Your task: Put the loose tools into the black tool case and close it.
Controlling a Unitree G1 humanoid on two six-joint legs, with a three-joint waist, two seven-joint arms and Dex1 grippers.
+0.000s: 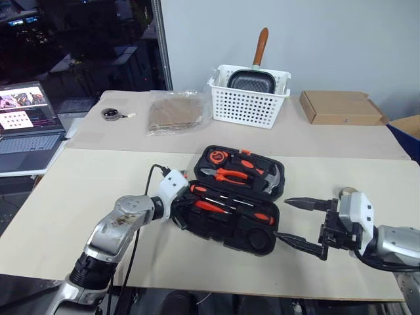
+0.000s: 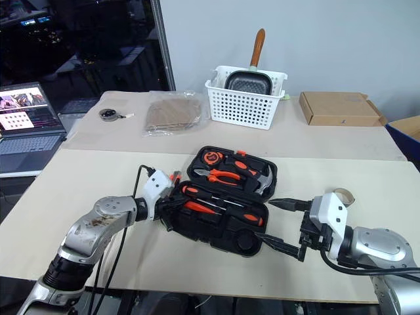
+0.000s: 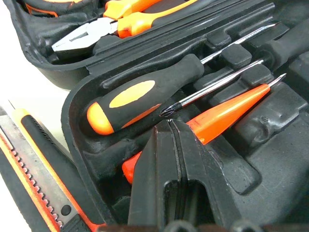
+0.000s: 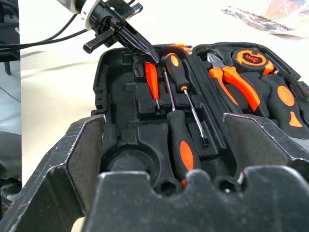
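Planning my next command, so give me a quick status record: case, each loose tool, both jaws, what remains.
case: black tool case open, flat on the table
stowed: red screwdriver, short screwdriver, long screwdriver, all in the near half
outside: utility knife, on the table beside the case
left gripper: jaws shut, tip at the red screwdriver
right gripper: jaws open, empty, at the case's right end
remaining: knife in, lid shut

The open tool case lies mid-worktop, screwdrivers in it, basket behind, laptop left.
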